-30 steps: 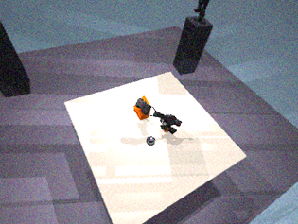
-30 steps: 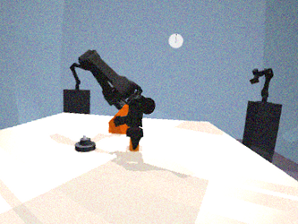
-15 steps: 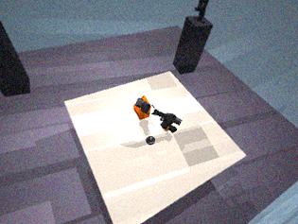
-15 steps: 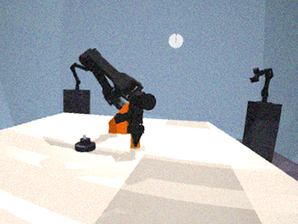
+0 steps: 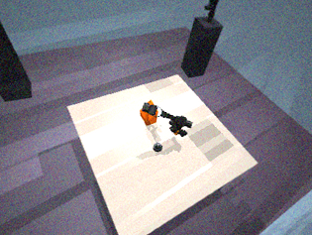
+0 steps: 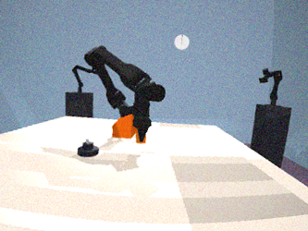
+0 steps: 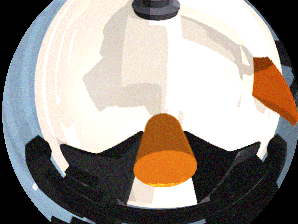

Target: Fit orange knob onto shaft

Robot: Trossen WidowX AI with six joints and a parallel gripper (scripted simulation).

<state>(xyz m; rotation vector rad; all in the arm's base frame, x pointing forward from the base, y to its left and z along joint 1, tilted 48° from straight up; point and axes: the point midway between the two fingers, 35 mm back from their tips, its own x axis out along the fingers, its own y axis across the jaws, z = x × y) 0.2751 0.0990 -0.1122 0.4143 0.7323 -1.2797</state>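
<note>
Gripping now the orange knob from two opposite sides, with the fingers of the gripper closed on it, likely so as to leave the underside free for the shaft. Standing beside the round pedestal, well apart from it, and nearer to the upper-right edge of the counter in the top view. Pedestal placed inward from all four corners, with the silver shaft pointing up, ready to receive the knob from above. Behind, towards the upper-left edge, an orange block near the arm's foot.

Impossible to tell whether already raised from the counter, or how the hole is turned, being hidden underneath. Probably at the stage of grasp and lift. Next, lift straight, carry above the pedestal, and turn slowly until both flat sides agree, because otherwise likely to jam on top of the shaft. Better not to tilt or let slip, then press fully down before releasing.
</note>
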